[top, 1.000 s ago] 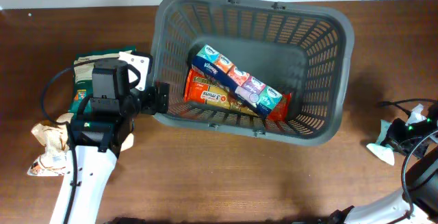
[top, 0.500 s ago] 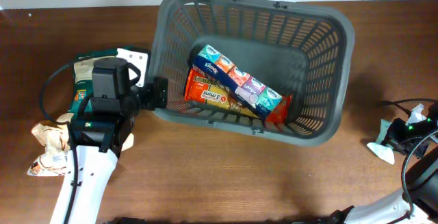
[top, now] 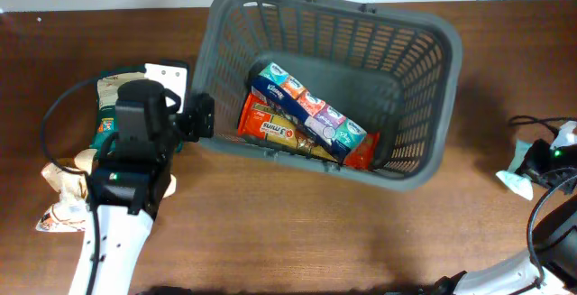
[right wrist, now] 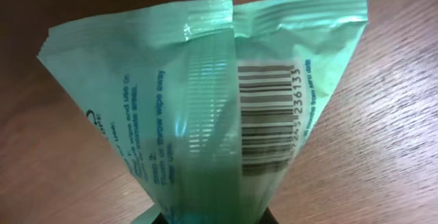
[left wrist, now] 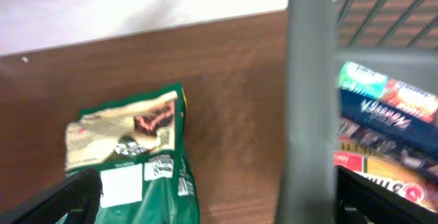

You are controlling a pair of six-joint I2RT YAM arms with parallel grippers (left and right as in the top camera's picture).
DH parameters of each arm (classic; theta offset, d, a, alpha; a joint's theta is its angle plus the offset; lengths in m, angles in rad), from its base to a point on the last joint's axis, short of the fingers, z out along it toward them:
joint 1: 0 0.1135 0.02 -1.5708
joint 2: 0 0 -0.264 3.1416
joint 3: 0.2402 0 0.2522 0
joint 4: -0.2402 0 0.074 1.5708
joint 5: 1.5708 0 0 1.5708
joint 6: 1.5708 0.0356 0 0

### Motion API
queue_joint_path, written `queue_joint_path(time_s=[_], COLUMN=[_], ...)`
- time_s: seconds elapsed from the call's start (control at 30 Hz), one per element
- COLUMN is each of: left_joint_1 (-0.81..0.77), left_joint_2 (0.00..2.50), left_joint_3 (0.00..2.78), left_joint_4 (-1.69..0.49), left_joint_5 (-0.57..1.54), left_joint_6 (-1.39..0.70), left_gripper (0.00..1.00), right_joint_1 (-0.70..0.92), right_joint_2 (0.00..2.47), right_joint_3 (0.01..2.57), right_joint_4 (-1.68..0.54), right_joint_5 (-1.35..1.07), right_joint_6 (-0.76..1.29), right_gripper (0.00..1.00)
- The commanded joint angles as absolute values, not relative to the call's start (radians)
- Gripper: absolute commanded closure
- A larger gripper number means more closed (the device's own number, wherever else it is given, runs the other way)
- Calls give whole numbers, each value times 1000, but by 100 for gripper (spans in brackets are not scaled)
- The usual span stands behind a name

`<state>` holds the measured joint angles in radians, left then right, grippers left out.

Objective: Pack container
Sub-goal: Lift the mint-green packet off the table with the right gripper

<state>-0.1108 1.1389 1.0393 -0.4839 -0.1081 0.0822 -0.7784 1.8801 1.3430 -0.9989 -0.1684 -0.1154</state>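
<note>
While the basket (top: 424, 87) sits at the far middle of the table (top: 297, 232), skewed a little so that its near rim runs slantwise, I see my left gripper (top: 200, 116) at its near left corner with the jaws spread wide. In the left wrist view the basket's grey wall rises between the two dark fingers (left wrist: 75, 196), one outside over the wood and the other on the inner side, and I cannot tell whether either touches the plastic. Inside the basket a blue tissue pack (top: 306, 106) lies diagonally across the floor, resting on an orange pack (top: 270, 131) that shows along its near side. Left of the basket a green bag (left wrist: 130, 155) lies flat on the table, just beside the wall and partly under the left arm in the overhead view. Closer to the robot a crumpled beige wrapper (top: 61, 196) lies beside that arm. At the far right edge of the table, well apart from the basket, my right gripper (top: 544, 158) is clamped on a pale green packet (right wrist: 205, 101). Its wrist view shows the packet fanning out from the pinch at the bottom of the frame, barcode towards the camera and bare wood behind it, with the fingers themselves almost out of sight
</note>
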Motion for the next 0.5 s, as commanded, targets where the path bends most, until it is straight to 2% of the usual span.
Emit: queue_joint_path(time_s=[0.0,0.27,0.47], left_joint_1=[-102,-102,-102], left_joint_2=[1115,1105,1092], left_joint_3=[1029,1055,1186], left_joint_4=[-493,-463,-463], left_joint_5=[-155,-154,-154], left_joint_6=[107,164,175], left_gripper=[1,1,1], right_joint_1=[-778,-770,-727], right_joint_2=[1867,1867,1867], right_joint_3=[1414,1591,1695], right_joint_4=[-1015,-1109,-1151], right_joint_5=[-218,-241,-240], right_joint_6=[-118,-118,-119], right_gripper=[96,96,96])
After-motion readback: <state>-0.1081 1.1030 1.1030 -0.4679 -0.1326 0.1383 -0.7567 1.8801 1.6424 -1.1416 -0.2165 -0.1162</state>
